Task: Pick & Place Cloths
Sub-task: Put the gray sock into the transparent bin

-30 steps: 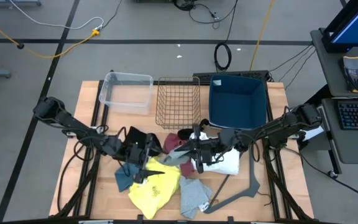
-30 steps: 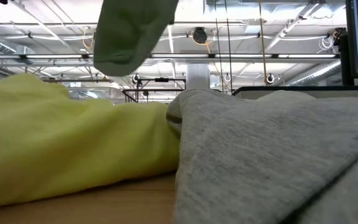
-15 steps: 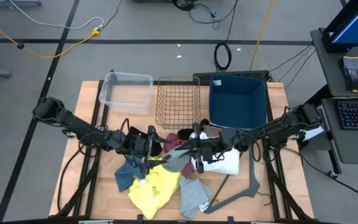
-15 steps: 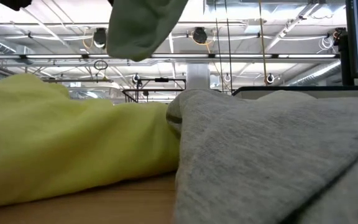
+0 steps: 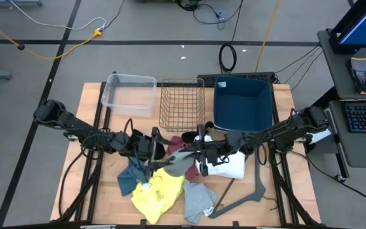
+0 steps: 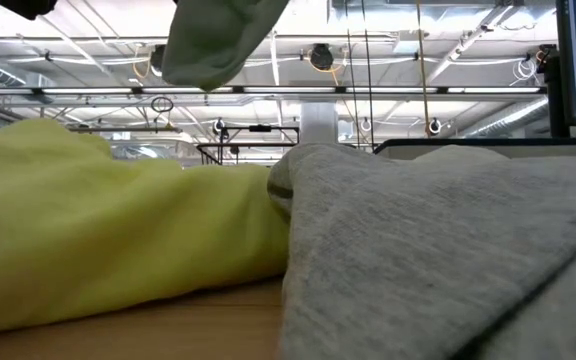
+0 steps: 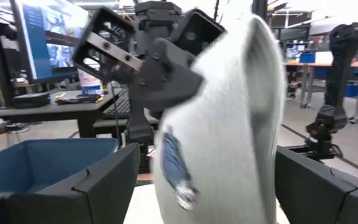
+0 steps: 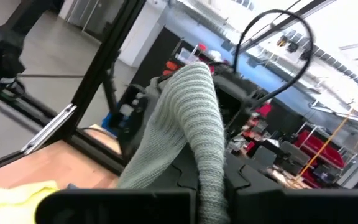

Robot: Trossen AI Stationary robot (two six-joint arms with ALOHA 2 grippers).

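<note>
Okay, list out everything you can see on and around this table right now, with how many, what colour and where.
clear bin: one, see-through, far left of the table
wire basket: one, dark wire, far middle
blue bin: one, dark blue, far right
held grey cloth: one, grey, lifted over the table's middle
maroon cloth: one, maroon, middle
white cloth: one, white, right of middle
teal cloth: one, teal-blue, near left
yellow cloth: one, bright yellow, near edge
flat grey cloth: one, grey, beside the yellow one
hanger bar: one, grey, near right
keyboard: one, black, side desk
left gripper: open, fingers either side of the held cloth
right gripper: shut on the held cloth
</note>
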